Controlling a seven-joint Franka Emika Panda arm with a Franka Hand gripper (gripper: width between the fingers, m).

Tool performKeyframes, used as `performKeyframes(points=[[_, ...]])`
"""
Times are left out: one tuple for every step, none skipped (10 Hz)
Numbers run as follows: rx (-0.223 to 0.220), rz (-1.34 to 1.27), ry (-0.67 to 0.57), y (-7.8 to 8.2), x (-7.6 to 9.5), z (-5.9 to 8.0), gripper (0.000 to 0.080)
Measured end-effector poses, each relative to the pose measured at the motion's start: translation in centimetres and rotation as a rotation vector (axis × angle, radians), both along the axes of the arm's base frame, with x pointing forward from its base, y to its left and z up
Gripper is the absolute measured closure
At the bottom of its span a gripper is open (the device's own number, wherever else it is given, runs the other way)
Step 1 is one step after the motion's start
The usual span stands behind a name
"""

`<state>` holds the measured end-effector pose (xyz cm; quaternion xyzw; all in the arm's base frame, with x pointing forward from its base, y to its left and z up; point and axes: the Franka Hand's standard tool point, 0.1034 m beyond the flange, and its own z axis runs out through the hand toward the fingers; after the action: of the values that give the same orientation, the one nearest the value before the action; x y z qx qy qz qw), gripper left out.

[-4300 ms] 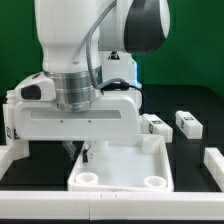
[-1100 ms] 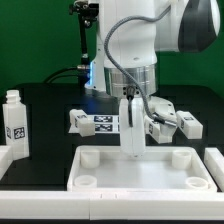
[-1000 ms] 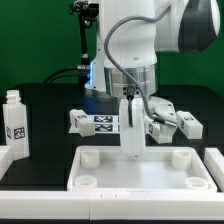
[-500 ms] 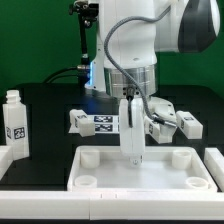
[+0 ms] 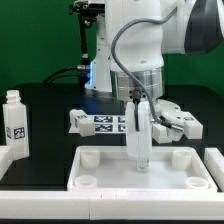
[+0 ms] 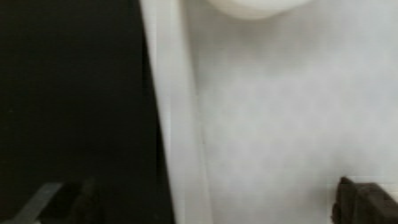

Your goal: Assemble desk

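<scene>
The white desk top, a rimmed tray with round corner sockets, lies at the front of the black table. My gripper hangs straight down at the tray's back rim, near its middle. In the wrist view my gripper is open: its dark fingertips stand far apart, one over the black table and one over the white desk top. Nothing is held. A round socket shows at that view's edge. One tagged leg stands upright at the exterior view's left.
More tagged white legs lie behind the tray, one at the middle and a pair at the exterior view's right. White fence blocks sit at the front left and front right. The arm's base stands at the back.
Over the last second my gripper shifted slightly toward the exterior view's right and lower at the tray's back rim. Four seconds ago the arm was low over the tray, hiding part of it.
</scene>
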<state>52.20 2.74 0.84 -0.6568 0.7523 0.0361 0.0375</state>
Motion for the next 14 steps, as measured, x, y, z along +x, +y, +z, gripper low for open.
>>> performKeyframes(points=[[0.000, 0.000, 0.000, 0.0, 0.0, 0.0, 0.0151], [0.000, 0.000, 0.000, 0.0, 0.0, 0.0, 0.0151], [0.000, 0.000, 0.000, 0.0, 0.0, 0.0, 0.0285], [0.000, 0.001, 0.000, 0.0, 0.0, 0.0, 0.0285], [0.000, 0.001, 0.000, 0.0, 0.0, 0.0, 0.0487], [0.003, 0.002, 0.009, 0.1, -0.3, -0.1, 0.0623], [0.006, 0.015, 0.023, 0.4, -0.7, -0.2, 0.0623], [0.009, 0.044, 0.037, 1.6, -0.9, -0.2, 0.0734], [0.012, 0.061, 0.036, 2.5, -0.7, 0.0, 0.0735], [0.008, 0.060, 0.037, 2.5, -0.7, 0.0, 0.0735], [0.004, 0.059, 0.037, 2.5, -0.7, -0.1, 0.0735], [0.000, 0.065, 0.036, 2.5, -0.7, -0.2, 0.0735], [-0.001, 0.071, 0.032, 2.5, -0.7, -0.2, 0.0735], [-0.001, 0.070, 0.032, 2.5, -0.7, -0.2, 0.0735]])
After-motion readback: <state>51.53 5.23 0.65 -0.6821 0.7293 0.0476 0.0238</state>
